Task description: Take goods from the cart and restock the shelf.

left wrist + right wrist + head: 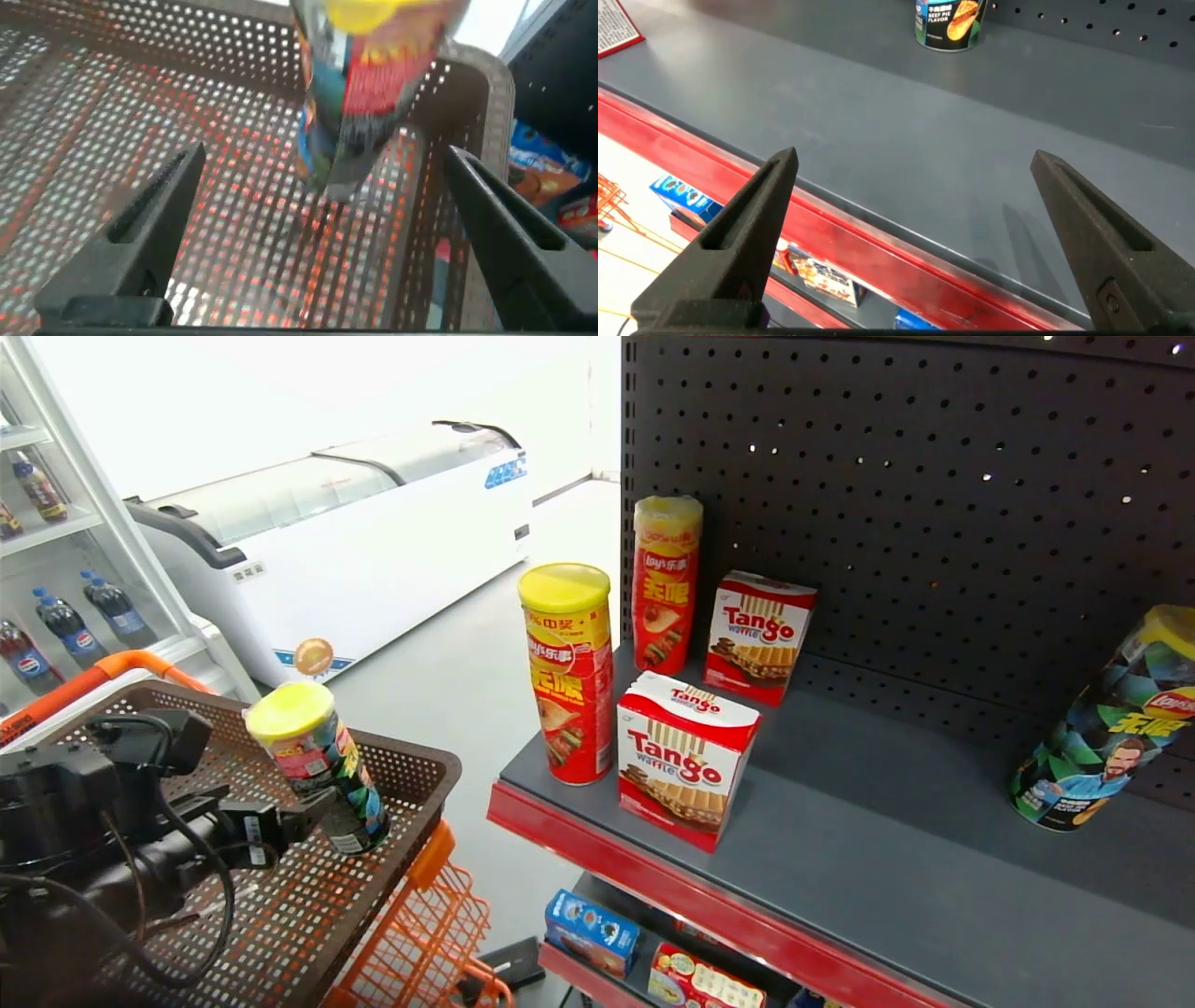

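A chip can (317,765) with a yellow lid and dark patterned sides stands tilted in the brown basket (411,765) on the orange cart. My left gripper (308,814) is open inside the basket, level with the can's lower part. In the left wrist view the can (360,103) stands just ahead of the spread fingers (154,210), untouched. My right gripper (915,161) hangs open over the front of the grey shelf board (971,140), holding nothing. A matching patterned can (1111,719) stands in front of the pegboard at the shelf's right; its base (948,23) lies beyond the right gripper.
On the shelf's left stand two red chip cans (569,672) (665,583) and two red-and-white wafer boxes (686,770) (758,635). The shelf's red front edge (653,887) has boxed goods (590,929) below. A chest freezer (355,541) and a drinks fridge (56,523) stand behind the cart.
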